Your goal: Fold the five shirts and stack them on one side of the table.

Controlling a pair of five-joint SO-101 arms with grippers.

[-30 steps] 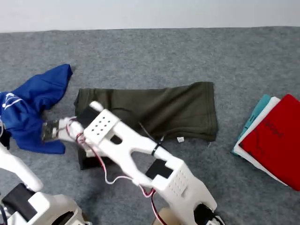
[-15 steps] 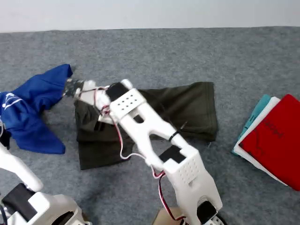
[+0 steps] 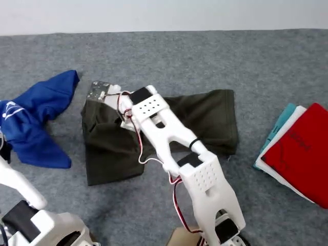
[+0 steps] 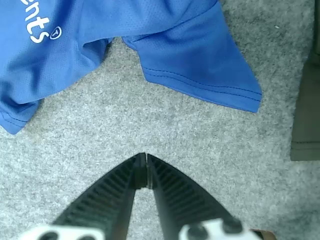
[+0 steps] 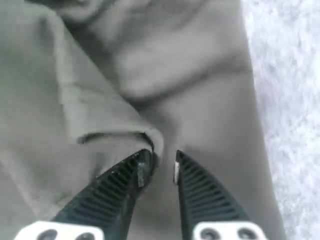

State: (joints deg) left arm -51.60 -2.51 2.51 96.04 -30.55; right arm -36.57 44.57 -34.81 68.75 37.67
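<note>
**Item 1, olive shirt**: you have it lying across the middle of the grey table cover. It is partly folded. One end is doubled over itself in rumpled layers and the other end lies flat.

**Item 2, right gripper**: your right arm reaches across the olive shirt and ends at the far corner of its rumpled end. In the right wrist view the gripper sits low over the olive cloth. Its jaws stand a little apart, and the gap shows flat cloth beneath. A raised fold of the shirt ends against one fingertip. That fold is not pinched.

**Item 3, left gripper**: the jaws are closed tip to tip and hold nothing. It is over bare cover, near the blue shirt's edge. The left arm stands on the near side of the olive shirt's rumpled end, well apart from it.

**Item 4, blue shirt**: an unfolded, crumpled heap near the olive shirt's rumpled end, apart from it. In the left wrist view its hem lies between the left gripper and the rest of the heap.

**Item 5, stack of folded shirts**: it lies well apart from the olive shirt's flat end. A red shirt is on top.
</note>
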